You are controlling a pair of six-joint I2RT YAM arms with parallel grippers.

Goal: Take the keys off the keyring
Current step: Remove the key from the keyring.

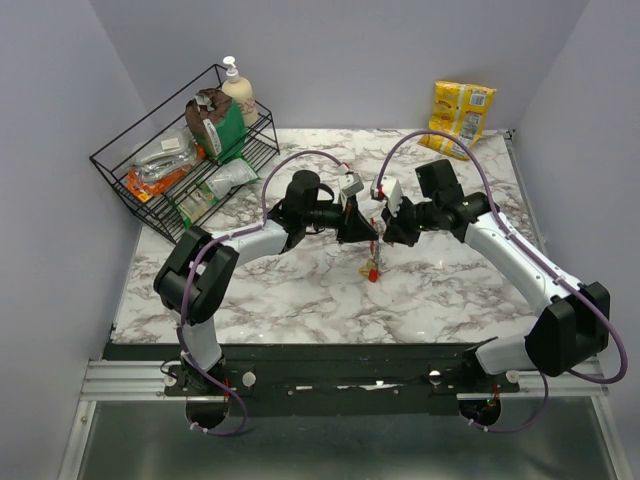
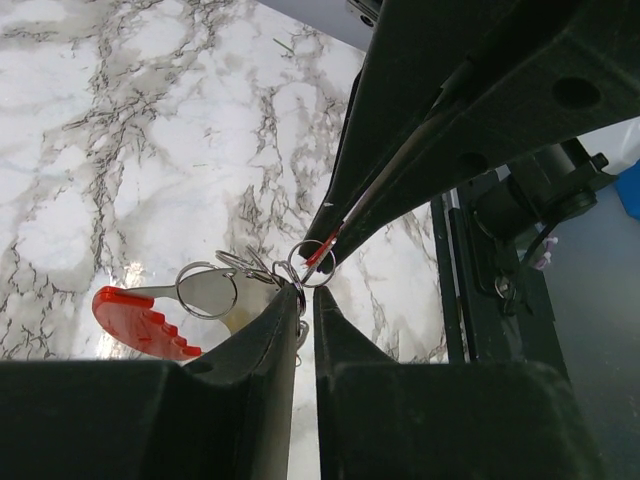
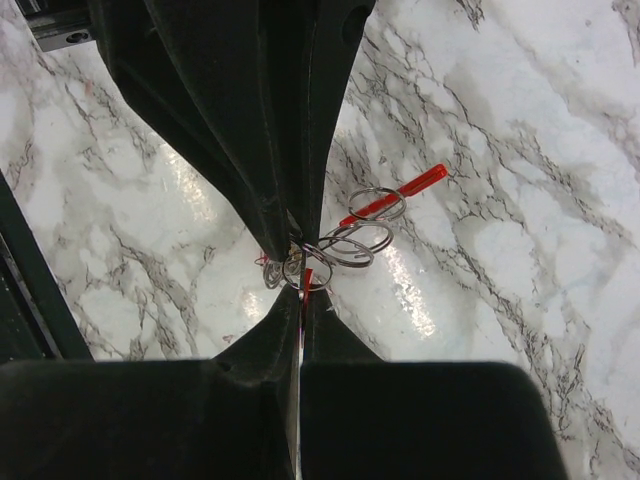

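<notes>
As the right gripper (image 3: 301, 298) pinches a thin red key on the keyring (image 2: 320, 257), the left gripper (image 2: 306, 293) clamps its thin wire loops. A ridged red key (image 2: 140, 318) hangs lower left.

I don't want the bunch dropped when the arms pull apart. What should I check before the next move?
1. Right gripper holds keyring by a thin red key: ok, jaws shut on it.
2. Left gripper holds a ring: ok, jaws pinch it.
3. Red key freed: not ok; it hangs attached.
4. Red key clear of table: cannot tell.
5. Ring's split end exposed: cannot tell.
</notes>
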